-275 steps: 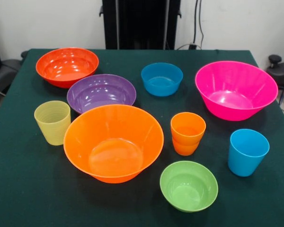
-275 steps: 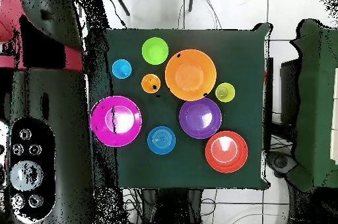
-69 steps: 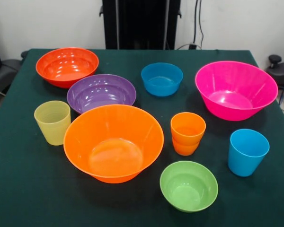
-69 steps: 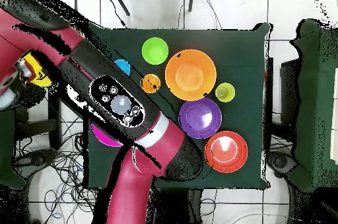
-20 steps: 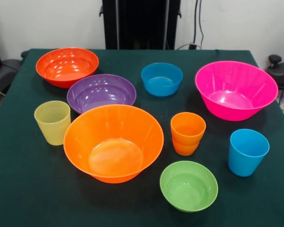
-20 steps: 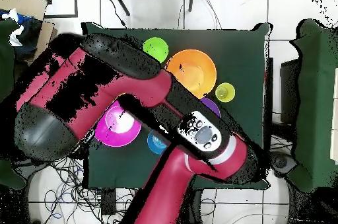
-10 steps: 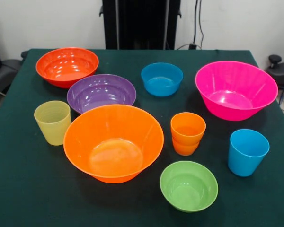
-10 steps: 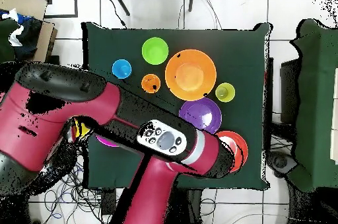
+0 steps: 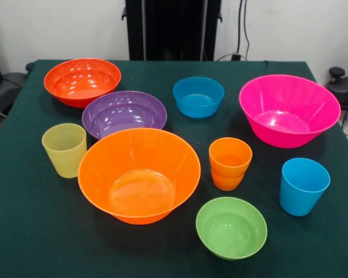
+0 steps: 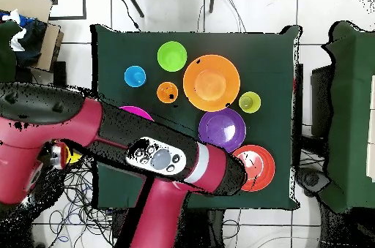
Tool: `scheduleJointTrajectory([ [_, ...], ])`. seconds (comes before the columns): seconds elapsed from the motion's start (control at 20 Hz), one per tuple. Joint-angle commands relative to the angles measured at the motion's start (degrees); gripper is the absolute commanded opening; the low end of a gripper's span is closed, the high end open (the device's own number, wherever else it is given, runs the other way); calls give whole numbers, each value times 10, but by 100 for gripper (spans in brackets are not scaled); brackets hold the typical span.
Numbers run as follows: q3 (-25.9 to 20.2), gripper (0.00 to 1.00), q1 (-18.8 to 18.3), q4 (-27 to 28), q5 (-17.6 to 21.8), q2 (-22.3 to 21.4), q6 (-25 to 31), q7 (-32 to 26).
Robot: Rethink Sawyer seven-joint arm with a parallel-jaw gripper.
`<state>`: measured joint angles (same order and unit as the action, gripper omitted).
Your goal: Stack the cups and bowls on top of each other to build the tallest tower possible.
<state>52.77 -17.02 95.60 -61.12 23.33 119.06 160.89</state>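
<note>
Almost nothing is stacked yet: the vessels are sitting apart on the table (image 9: 23, 231), mouths up. In the front view the large orange bowl (image 9: 139, 175) is sitting at the near middle, just beside the purple bowl (image 9: 124, 113), with the red-orange bowl (image 9: 82, 81) at the far corner beyond it. The pink bowl (image 9: 289, 109) is sitting on the other side, the blue bowl (image 9: 198, 96) between it and the purple one, and the green bowl (image 9: 231, 227) nearest the camera. The ribbed cup (image 9: 64, 149) and blue cup (image 9: 303, 186) are standing alone; the orange cup (image 9: 230, 163) is looking doubled, perhaps already nested with another. Overhead, the arm (image 10: 168, 161) is crossing the table's base side, covering the blue bowl and most of the pink bowl; its claw is out of the front view, and whether it is open or closed is impossible to tell. Nearly the whole tower is remaining to build.
</note>
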Motion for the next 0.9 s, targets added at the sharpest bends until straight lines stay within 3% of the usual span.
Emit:
scheduleJointTrajectory([
  [0.05, 3, 0, 58, -28, 54, -17, 76, 208],
  [0.65, 1, 0, 108, -95, 65, -40, 64, 228],
  [0.9, 3, 0, 145, -165, 64, -61, 47, 226],
])
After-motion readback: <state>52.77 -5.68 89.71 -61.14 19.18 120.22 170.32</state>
